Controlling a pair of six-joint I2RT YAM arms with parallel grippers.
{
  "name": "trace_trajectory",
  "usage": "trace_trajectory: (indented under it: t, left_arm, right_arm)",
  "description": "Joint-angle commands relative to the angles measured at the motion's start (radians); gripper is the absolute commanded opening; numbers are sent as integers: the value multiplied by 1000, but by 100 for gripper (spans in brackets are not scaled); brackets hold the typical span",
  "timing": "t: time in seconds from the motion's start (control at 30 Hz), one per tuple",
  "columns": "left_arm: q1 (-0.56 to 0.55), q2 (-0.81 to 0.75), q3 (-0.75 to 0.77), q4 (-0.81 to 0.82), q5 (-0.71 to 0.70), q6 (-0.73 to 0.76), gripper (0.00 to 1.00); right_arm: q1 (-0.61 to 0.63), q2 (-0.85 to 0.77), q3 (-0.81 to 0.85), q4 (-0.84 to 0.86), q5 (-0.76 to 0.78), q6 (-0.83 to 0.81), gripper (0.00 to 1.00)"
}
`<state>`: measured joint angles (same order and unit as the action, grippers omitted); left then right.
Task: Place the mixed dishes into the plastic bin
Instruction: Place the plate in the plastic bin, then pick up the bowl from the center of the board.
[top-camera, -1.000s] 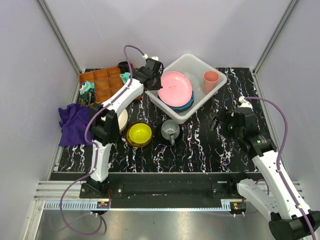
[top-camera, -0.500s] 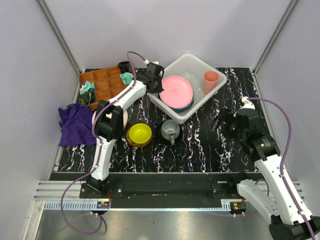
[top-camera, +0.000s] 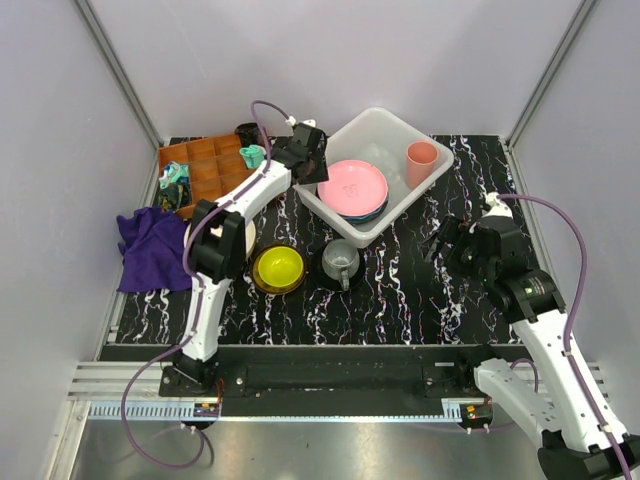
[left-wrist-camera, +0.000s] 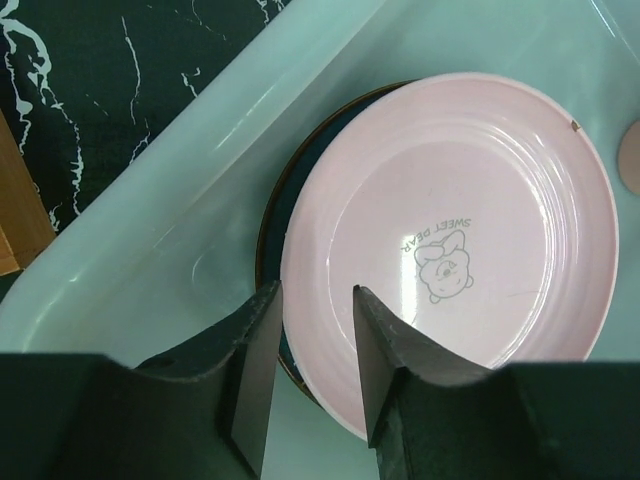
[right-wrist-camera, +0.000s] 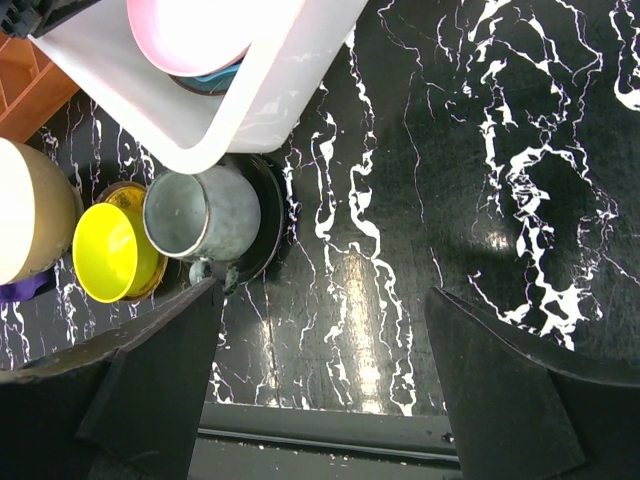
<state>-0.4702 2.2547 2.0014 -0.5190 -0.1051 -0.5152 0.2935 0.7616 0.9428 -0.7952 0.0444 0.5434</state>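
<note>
Since a second ago the left gripper has let its jaws part, and the pink plate has dropped from a tilt to lie flat. No finger touches the rim now, as far as the wrist view shows.

At upper centre of the overhead view, the plastic bin holds that plate on top of darker blue plates, with a pink cup standing in its right corner. To the upper left, a wooden tray holds small teal odds and ends.

Still on the table at lower centre are a cream bowl, partly behind the left arm, a grey mug on a black saucer, and a yellow bowl.

All of these look stiff, glossy and likely slippery. A pinch across a rim or the mug's wall seems the surest hold, and the saucer will need lifting by its edge.

At right, the right gripper hangs wide apart over bare table, holding nothing.
</note>
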Motion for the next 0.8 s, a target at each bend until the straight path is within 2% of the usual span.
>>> trace_trajectory:
  t: [0.0, 0.23, 0.37, 0.5, 0.77]
  left_arm:
    - [16, -104, -29, -1, -41, 24, 41]
    - [18, -249, -84, -24, -64, 40, 47]
    - [16, -445, -217, -29, -94, 29, 61]
    - [18, -625, -395, -18, -139, 3, 88]
    - [21, -1010, -844, 40, -148, -110, 91]
  right_arm:
    - [3, -39, 33, -22, 26, 4, 91]
    - [3, -64, 33, -36, 17, 9, 91]
    - [3, -50, 33, -33, -8, 4, 91]
    - [4, -48, 33, -26, -34, 3, 91]
    - [2, 13, 30, 20, -132, -33, 90]
